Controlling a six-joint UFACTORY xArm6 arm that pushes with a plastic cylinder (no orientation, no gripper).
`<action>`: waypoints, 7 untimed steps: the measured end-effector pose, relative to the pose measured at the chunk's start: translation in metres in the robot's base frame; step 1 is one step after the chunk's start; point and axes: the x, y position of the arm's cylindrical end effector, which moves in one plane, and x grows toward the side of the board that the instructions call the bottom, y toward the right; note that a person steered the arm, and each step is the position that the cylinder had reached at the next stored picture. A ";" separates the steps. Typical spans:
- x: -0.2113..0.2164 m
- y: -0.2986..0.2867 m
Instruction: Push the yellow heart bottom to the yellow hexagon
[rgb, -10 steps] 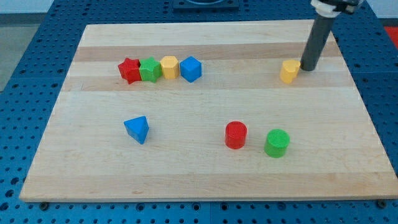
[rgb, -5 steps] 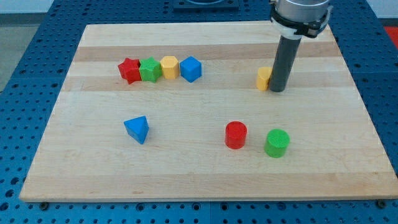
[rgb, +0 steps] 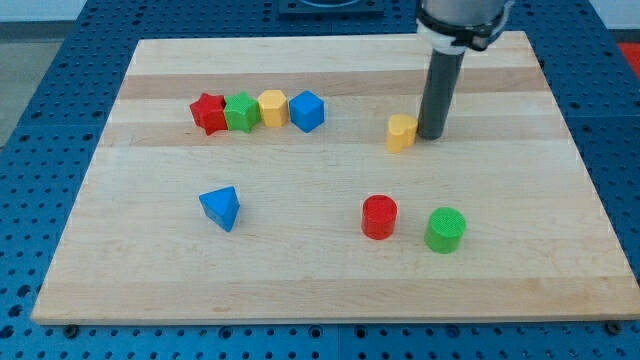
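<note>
Single view of the counter (rgb: 330, 285) with eight small blocks. The yellow heart (rgb: 401, 132) lies well to the view's right of the yellow hexagon (rgb: 272, 107) and slightly lower. The hexagon sits third in a touching row: red star (rgb: 208, 113), green block (rgb: 241, 111), hexagon, blue block (rgb: 307, 110).

Handling, by judgement: the heart looks like a small rigid plastic piece, light and free to slide on the smooth wood. It is likely to spin if pressed off-centre, so contact is best made squarely on the flat side facing away from the hexagon.

The tool is a plain dark rod with nothing to open or close, and it holds nothing. My tip (rgb: 433, 135) stands on the wood against the heart's right side, touching it or very nearly so; the exact contact cannot be resolved.

Farther from the hexagon, toward the view's bottom: a blue triangular block (rgb: 220, 208) below the row, and a red cylinder (rgb: 379, 216) and green cylinder (rgb: 445, 229) below the heart, apart from its likely path leftward.
</note>
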 end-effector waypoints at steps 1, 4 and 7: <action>0.006 -0.032; 0.006 -0.114; 0.006 -0.167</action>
